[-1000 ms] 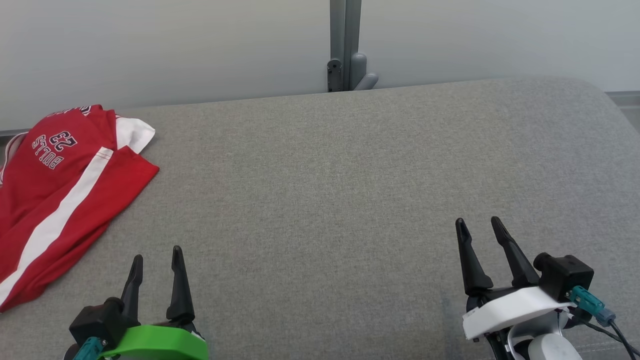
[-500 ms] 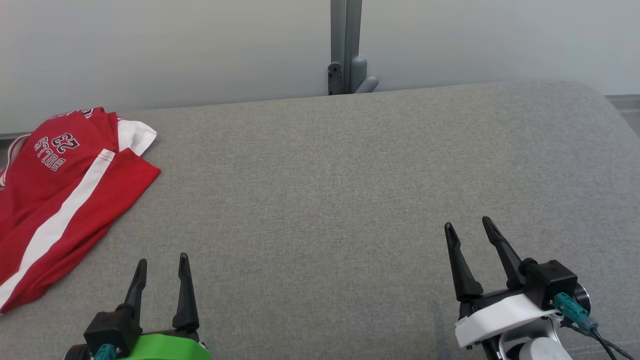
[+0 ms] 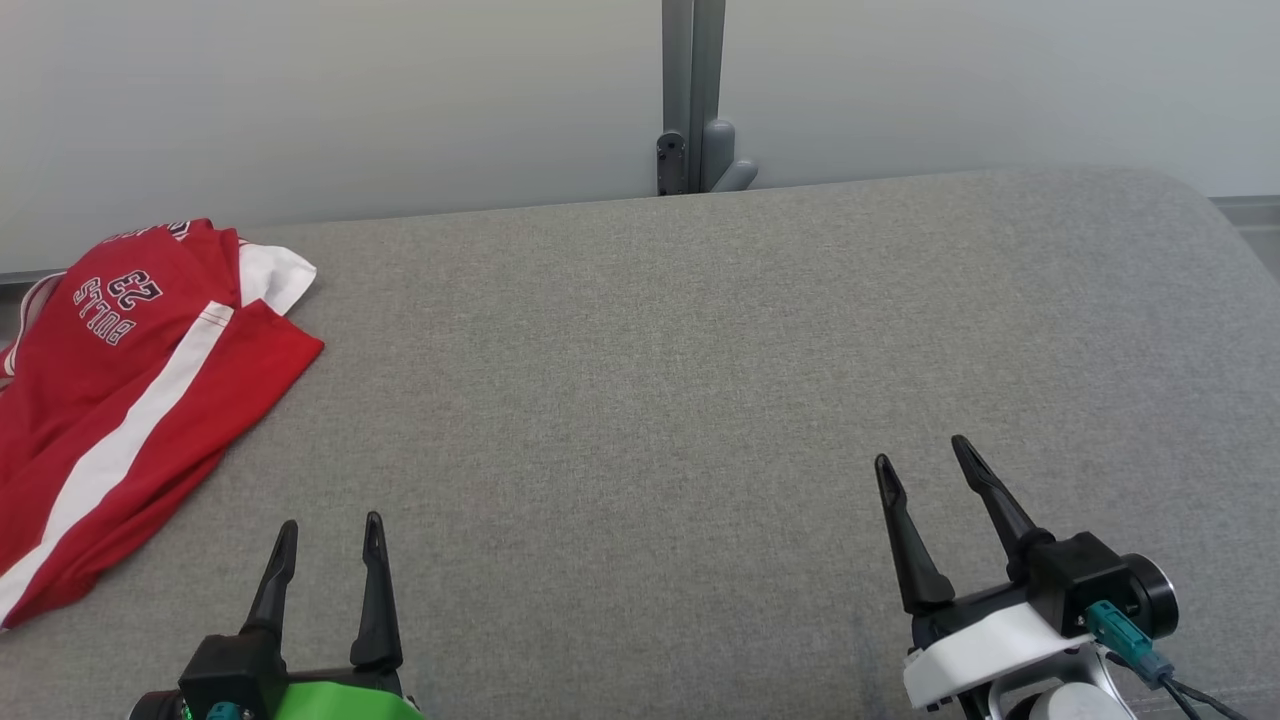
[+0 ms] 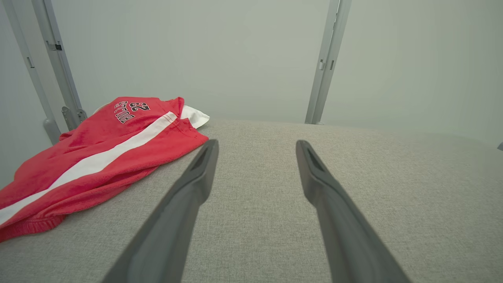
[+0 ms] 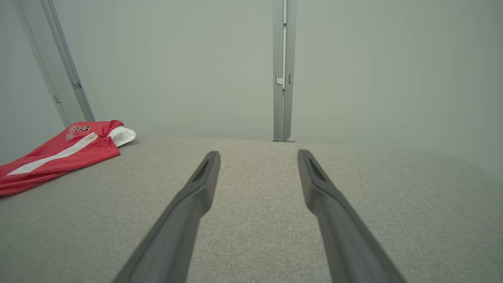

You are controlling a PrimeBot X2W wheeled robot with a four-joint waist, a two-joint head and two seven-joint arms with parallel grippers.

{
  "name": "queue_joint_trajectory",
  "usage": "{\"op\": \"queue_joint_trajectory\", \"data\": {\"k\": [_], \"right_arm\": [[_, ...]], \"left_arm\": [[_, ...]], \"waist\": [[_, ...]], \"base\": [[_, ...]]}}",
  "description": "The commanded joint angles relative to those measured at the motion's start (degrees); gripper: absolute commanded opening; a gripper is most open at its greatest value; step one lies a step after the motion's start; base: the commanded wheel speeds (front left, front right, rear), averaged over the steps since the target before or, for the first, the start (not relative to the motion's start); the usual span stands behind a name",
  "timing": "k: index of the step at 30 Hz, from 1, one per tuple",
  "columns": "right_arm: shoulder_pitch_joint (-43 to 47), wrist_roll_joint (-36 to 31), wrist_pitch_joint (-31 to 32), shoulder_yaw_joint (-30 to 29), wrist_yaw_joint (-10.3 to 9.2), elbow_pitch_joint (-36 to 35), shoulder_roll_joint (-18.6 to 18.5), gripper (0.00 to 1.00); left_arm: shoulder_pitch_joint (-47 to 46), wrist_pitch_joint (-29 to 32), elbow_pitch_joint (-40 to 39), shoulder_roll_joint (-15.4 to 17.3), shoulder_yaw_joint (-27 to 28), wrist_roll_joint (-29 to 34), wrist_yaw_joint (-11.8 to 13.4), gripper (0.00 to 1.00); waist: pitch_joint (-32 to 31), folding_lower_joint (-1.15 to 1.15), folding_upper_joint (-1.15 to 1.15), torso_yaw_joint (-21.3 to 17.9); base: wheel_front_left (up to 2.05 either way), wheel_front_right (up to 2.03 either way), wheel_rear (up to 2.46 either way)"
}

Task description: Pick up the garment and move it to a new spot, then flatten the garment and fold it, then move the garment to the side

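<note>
Garment, red with a white stripe, lies crumpled at the far left of the grey fabric desk. Left gripper and right gripper hover at the near edge, well apart, fingers spread wide and holding nothing.

**Entry 1.** Print on the red garment, lying at the far left of the grey cushion. It gives the word "BULLS" with the number "23", in dark characters with a pale outline. It sits on the red cloth just left of the white stripe, toward the garment's far end. From the near side both lines stand upside down.

**Entry 2.** Further dark lettering along the garment's far folded edge, too small to read.
</note>
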Motion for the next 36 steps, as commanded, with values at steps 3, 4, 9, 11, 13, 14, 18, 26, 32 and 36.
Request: {"op": "queue_joint_trajectory", "data": {"k": [3, 4, 9, 11, 13, 14, 18, 26, 32, 36], "right_arm": [[0.54, -2.0, -0.67, 0.2, 0.02, -0.57, -0.27, 1.0], [0.55, -2.37, -0.75, 0.21, 0.02, -0.62, -0.27, 1.0], [0.62, -3.8, -1.05, 0.16, 0.01, -0.68, -0.29, 1.0], [0.61, -3.71, -1.05, 0.04, 0.01, -0.57, -0.29, 1.0], [0.59, -3.89, -1.05, -0.07, 0.01, -0.46, -0.28, 1.0], [0.59, -3.87, -1.05, -0.11, 0.01, -0.4, -0.28, 1.0], [0.53, -3.62, -1.05, -0.28, 0.01, -0.23, -0.28, 1.0], [0.57, -1.48, -1.05, -0.72, 0.01, 0.4, -0.27, 1.0], [0.28, -0.95, -1.05, -0.8, 0.01, 0.69, -0.27, 1.0], [0.29, -0.96, -1.05, -0.86, 0.01, 0.74, -0.27, 1.0]], "left_arm": [[0.68, -0.65, -0.39, 0.2, -0.18, 1.62, 0.2, 1.0], [0.78, -0.68, -0.39, 0.21, -0.19, 2.04, 0.3, 1.0], [1.08, -0.99, -0.2, 0.22, -0.15, 3.09, 0.55, 1.0], [1.13, -0.99, 0.02, 0.22, -0.03, 2.98, 0.61, 1.0], [1.17, -0.99, 0.19, 0.22, 0.12, 2.9, 0.64, 1.0], [1.17, -0.99, 0.25, 0.22, 0.19, 2.84, 0.66, 1.0], [1.08, -0.99, 0.44, 0.22, 0.35, 2.24, 0.72, 1.0], [0.85, -0.99, 0.91, 0.21, 0.56, 1.96, 0.45, 1.0], [0.92, -0.99, 1.14, 0.21, 0.44, 1.7, 0.42, 1.0], [0.71, -0.99, 1.37, 0.21, 0.41, 1.61, 0.39, 1.0]], "waist": [[-0.01, 0.0, 0.61, 0.0], [-0.02, 0.0, 0.61, 0.0], [-0.05, 0.0, 0.63, 0.02], [-0.05, 0.0, 0.63, 0.01], [-0.05, 0.0, 0.63, 0.02], [-0.03, 0.0, 0.63, 0.03], [-0.03, 0.0, 0.63, 0.05], [-0.12, 0.0, 0.63, 0.04], [-0.21, 0.0, 0.63, 0.03], [-0.26, 0.0, 0.63, 0.05]], "base": [[0.0, 0.0, 0.0], [0.0, 0.0, 0.0], [0.0, 0.0, 0.0], [0.0, 0.0, 0.0], [0.0, 0.0, 0.0], [0.0, 0.0, 0.0], [0.0, 0.0, 0.0], [0.0, 0.0, 0.0], [0.0, 0.0, 0.0], [0.0, 0.0, 0.0]]}}
